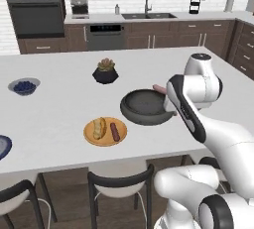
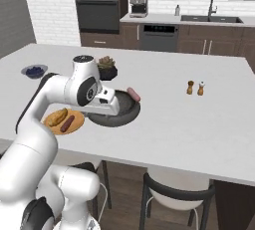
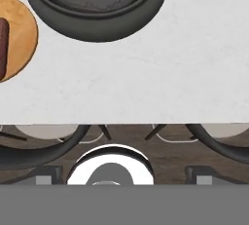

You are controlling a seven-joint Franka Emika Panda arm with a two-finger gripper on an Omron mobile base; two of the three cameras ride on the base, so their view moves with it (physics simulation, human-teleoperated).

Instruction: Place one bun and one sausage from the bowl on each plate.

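Dark grey bowl (image 1: 144, 108) sits on the white island counter (image 1: 59, 119), just right of the orange-tan plate (image 1: 105, 132). On that plate lie one bun (image 1: 99, 128) and one dark sausage (image 1: 115, 132), side by side. A pinkish sausage (image 1: 159, 89) rests at the bowl's far rim, on the side away from the plate; in the right base view it shows at the rim's far right edge (image 2: 133, 94). The dark blue plate (image 1: 3, 146) lies at the left edge of the left base view, well apart from the bowl, with nothing seen on the part that shows.

The arm's white forearm hangs over the near right part of the bowl and hides some of it. The gripper itself is hidden behind the arm in both base views; its jaws stand spread wide, with nothing seen between them. The hand view looks down on the counter's near edge, with the bowl's rim (image 3: 97, 24) at the top, a slice of the orange plate and its sausage (image 3: 4, 48) at the left, and dark chair backs (image 3: 39, 153) below the counter edge.

Farther back on the counter stand a small grey bowl of blueberries (image 1: 23, 86) and a black faceted plant pot (image 1: 105, 72). In the right base view a pair of small shakers (image 2: 195, 88) stands to the right of the bowl, well apart from it.
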